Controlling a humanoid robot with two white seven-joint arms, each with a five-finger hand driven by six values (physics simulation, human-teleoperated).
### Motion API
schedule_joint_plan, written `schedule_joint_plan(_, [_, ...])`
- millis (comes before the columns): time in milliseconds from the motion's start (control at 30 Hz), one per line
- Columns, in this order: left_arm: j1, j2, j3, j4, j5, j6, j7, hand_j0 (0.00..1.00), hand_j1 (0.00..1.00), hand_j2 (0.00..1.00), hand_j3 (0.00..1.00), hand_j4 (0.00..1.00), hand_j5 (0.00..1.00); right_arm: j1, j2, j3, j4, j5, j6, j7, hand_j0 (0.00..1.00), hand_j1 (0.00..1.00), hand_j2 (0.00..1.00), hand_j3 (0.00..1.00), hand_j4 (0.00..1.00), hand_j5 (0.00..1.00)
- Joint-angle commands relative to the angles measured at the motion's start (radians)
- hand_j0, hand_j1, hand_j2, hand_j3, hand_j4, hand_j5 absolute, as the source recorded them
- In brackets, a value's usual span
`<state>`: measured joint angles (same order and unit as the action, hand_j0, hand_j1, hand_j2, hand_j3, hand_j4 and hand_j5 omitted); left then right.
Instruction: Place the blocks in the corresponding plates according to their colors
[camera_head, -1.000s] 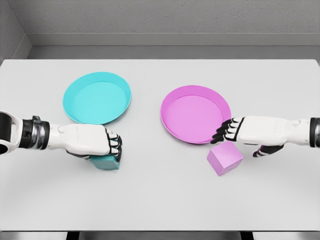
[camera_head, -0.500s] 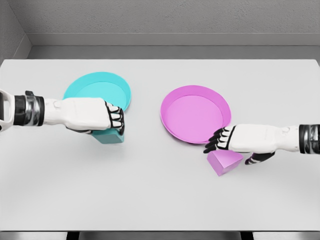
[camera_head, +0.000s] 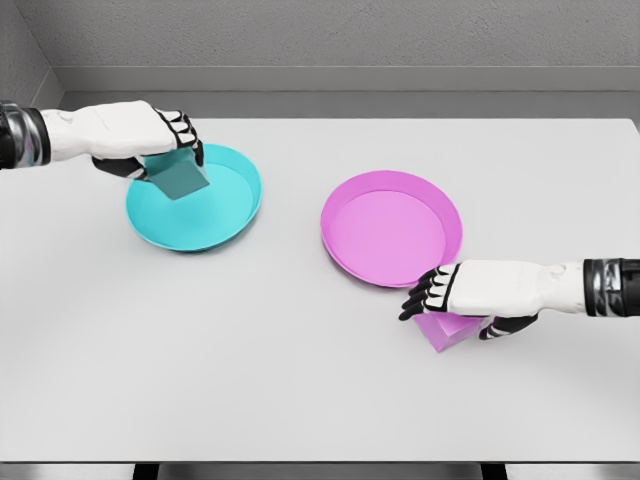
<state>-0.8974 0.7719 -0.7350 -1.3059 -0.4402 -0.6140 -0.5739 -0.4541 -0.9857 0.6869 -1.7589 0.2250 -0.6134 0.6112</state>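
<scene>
table (camera_head: 300, 380): a white tabletop is filling most of the head view, with a grey wall running along the far edge at 12 o'clock.
teal plate (camera_head: 225, 218): it is sitting on the table in the 10 o'clock part of the view, round, with a raised rim.
pink plate (camera_head: 385, 235): it is sitting just right of centre, well apart from the teal plate, and is holding nothing.
left hand (camera_head: 135, 135): its arm is coming in from the left edge at 10 o'clock; the fingers are curling around the teal block and gripping it.
teal block (camera_head: 177, 176): it is hanging tilted under the left hand, over the far-left part of the teal plate; whether it is touching the plate cannot be told.
right hand (camera_head: 470, 295): its arm is coming in from the right edge at 4 o'clock; the hand is lying palm-down over the pink block, with the dark-tipped fingers bent downward past the block's left side; a firm grip cannot be told.
pink block (camera_head: 445, 332): it is resting on the table at 5 o'clock from the pink plate, just beside its near rim, mostly covered by the right hand.
</scene>
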Motion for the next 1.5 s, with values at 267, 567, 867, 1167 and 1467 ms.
schedule_joint_plan(267, [0.002,-0.111,-0.004,0.188,-0.011,0.003,-0.027,0.79,0.79,0.79,0.79,0.79,0.79,0.003,0.022,0.0,0.032,0.042,0.003,0.0,0.84,0.84,0.84,0.84,0.84,0.84])
schedule_joint_plan(567, [0.002,-0.103,-0.003,0.203,0.046,0.003,-0.023,1.0,1.0,1.0,1.0,1.0,1.0,0.005,0.064,-0.003,0.068,0.042,0.003,0.0,0.7,0.7,0.7,0.7,0.7,0.7])
schedule_joint_plan(867, [0.012,0.159,-0.004,0.114,0.343,0.003,-0.017,1.0,1.0,1.0,1.0,1.0,1.0,0.005,0.087,-0.017,0.076,0.042,0.003,0.0,0.7,0.7,0.7,0.7,0.7,0.7])
schedule_joint_plan(1167, [0.084,0.213,-0.004,0.119,0.367,0.003,-0.017,1.0,1.0,1.0,1.0,1.0,1.0,0.006,0.078,-0.041,0.075,0.036,0.003,0.0,0.63,0.63,0.63,0.63,0.63,0.63])
schedule_joint_plan(1467, [0.123,0.228,-0.004,0.113,0.367,0.003,-0.017,1.0,1.0,1.0,1.0,1.0,1.0,0.003,0.075,-0.102,0.073,0.022,0.003,0.0,0.63,0.63,0.63,0.63,0.63,0.63])
